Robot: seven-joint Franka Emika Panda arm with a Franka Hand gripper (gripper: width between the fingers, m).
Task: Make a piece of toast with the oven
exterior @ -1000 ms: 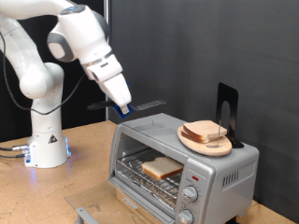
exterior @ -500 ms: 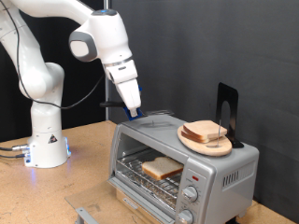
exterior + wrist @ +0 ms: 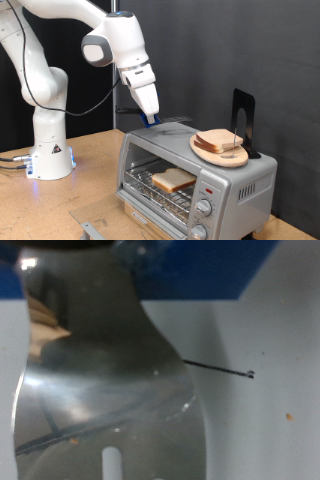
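The piece of toast (image 3: 172,180) lies flat on the wire rack inside the oven (image 3: 225,185), seen through its front opening. My gripper (image 3: 152,118) hangs over the back corner of the oven's top, on the exterior view's left. It is shut on the blue handle of a metal spatula (image 3: 170,122), whose blade reaches out low above the oven top towards the exterior view's right. In the wrist view the shiny spatula blade (image 3: 110,370) fills most of the picture over the pale oven top (image 3: 265,370); the fingers themselves do not show there.
A wooden plate (image 3: 203,150) with stacked bread slices (image 3: 220,141) sits on the oven's top, and a black stand (image 3: 243,118) rises behind it. The robot's white base (image 3: 45,150) stands on the wooden table (image 3: 60,205) at the exterior view's left.
The arm swung towards the exterior view's right, carrying the spatula a short way over the oven's top. The toast and the plate stayed put.
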